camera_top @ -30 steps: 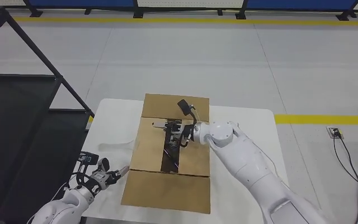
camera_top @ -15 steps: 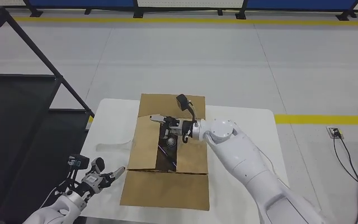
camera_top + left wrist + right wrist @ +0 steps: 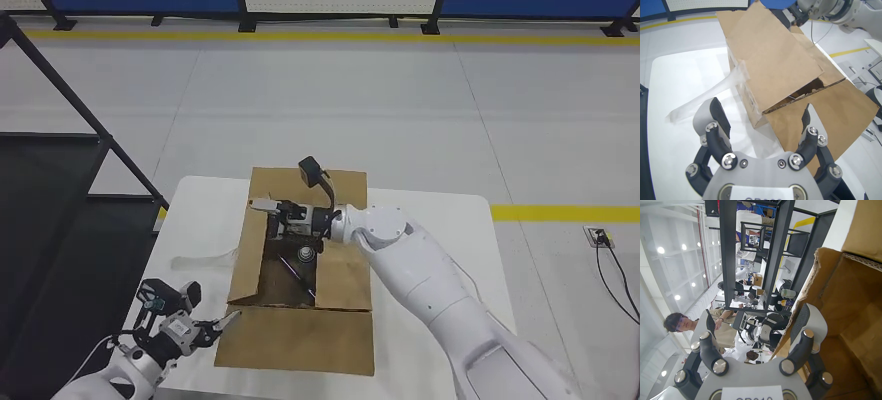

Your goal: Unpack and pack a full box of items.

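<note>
A brown cardboard box [image 3: 345, 285] stands mid-table with its flaps spread. Dark items [image 3: 302, 262] show through the gap on top. My right gripper [image 3: 272, 208] is at the box's far left corner, open, its fingers astride the edge of the raised left flap [image 3: 829, 294]; in the right wrist view the gripper [image 3: 756, 311] has one finger inside the flap and one outside. My left gripper [image 3: 210, 325] hovers open off the box's near left corner, beside the front flap [image 3: 300, 340]. In the left wrist view the gripper [image 3: 761, 105] faces that corner of the box [image 3: 772, 56].
A loose strip of clear tape [image 3: 711, 91] hangs from the box's left side onto the white table [image 3: 440, 220]. A black metal rack [image 3: 60, 250] stands close to the table's left edge. Bare tabletop lies right of the box.
My right gripper has moved left and carried the left flap outward and up, widening the gap on top. My left gripper has shifted slightly toward the front flap.
</note>
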Controlling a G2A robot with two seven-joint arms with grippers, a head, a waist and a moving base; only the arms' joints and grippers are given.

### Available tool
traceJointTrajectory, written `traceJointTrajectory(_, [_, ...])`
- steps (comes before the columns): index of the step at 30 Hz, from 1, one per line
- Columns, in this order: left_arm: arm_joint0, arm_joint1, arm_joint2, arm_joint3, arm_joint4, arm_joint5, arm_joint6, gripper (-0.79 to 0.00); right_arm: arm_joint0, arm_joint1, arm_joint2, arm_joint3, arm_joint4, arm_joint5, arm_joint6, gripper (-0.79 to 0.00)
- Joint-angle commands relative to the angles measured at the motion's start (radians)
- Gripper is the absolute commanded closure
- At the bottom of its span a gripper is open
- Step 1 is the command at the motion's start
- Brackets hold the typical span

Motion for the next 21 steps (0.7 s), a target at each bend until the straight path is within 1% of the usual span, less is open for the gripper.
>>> traceJointTrajectory(1, [-0.016, -0.002, 0.029, 0.001, 0.030, 0.021, -0.002, -0.785, 0.007, -0.009, -0.005, 0.001, 0.003, -0.013, 0.002, -0.785])
traceJointTrajectory(6, [-0.065, -0.011, 0.081, 0.012, 0.021, 0.106, 0.003, -0.785, 0.021, -0.035, -0.021, 0.014, 0.005, -0.056, 0.013, -0.785])
traceJointTrajectory(10, [-0.082, -0.021, 0.099, 0.009, -0.009, 0.194, 0.043, -0.785, 0.031, -0.053, -0.032, 0.035, 0.005, -0.100, 0.021, -0.785])
traceJointTrajectory(13, [-0.083, -0.025, 0.094, 0.007, -0.042, 0.234, 0.068, -0.785, 0.038, -0.065, -0.036, 0.055, 0.008, -0.128, 0.040, -0.785])
traceJointTrajectory(17, [-0.074, -0.029, 0.066, 0.011, -0.094, 0.269, 0.091, -0.785, 0.048, -0.078, -0.037, 0.083, 0.011, -0.158, 0.061, -0.785])
traceJointTrajectory(21, [-0.056, -0.030, 0.033, 0.017, -0.129, 0.267, 0.090, -0.785, 0.057, -0.084, -0.032, 0.110, 0.013, -0.180, 0.078, -0.785])
